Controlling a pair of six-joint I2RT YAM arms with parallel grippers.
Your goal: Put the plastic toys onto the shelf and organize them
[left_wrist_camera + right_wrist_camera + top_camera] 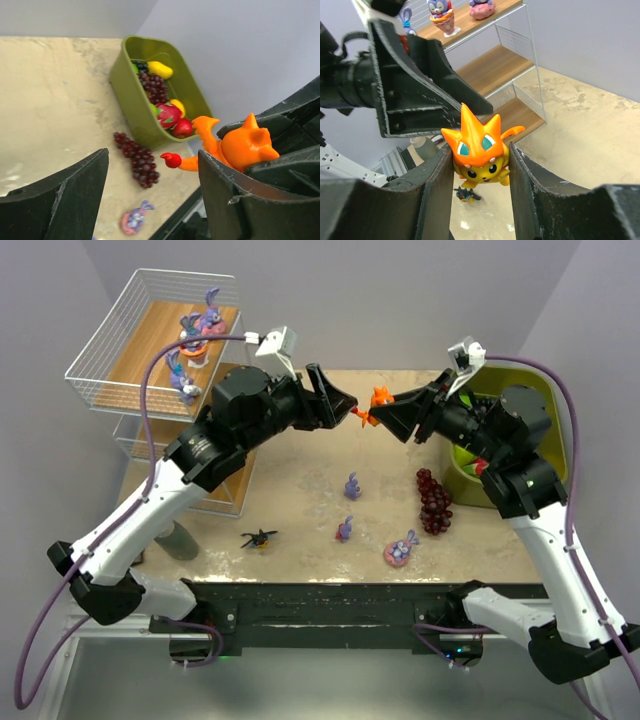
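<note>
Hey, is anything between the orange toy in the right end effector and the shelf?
Yes. The open left end effector and the left arm sit directly between the orange toy, gripped by the right end effector, and the shelf at far left.

In the overhead view, the left arm (190,470) covers the lower boards of the three-tier white wire and wood shelf (150,340) at 10 o'clock. The right arm (520,480) hides most of the olive-green plastic bin (556,435) at 3 o'clock. The orange spiky plastic figurine (378,400) near 12 o'clock is too small there to show a face.

In the left wrist view its lower body is hidden behind a finger (225,200) of the left gripper (150,170).

In the right wrist view, the small black insect-like toy (466,195) at 6 o'clock is blurred and half hidden between the fingers (432,200) of the right gripper (480,165). The top edge crops the purple figurines (441,11) at 12 o'clock.
</note>
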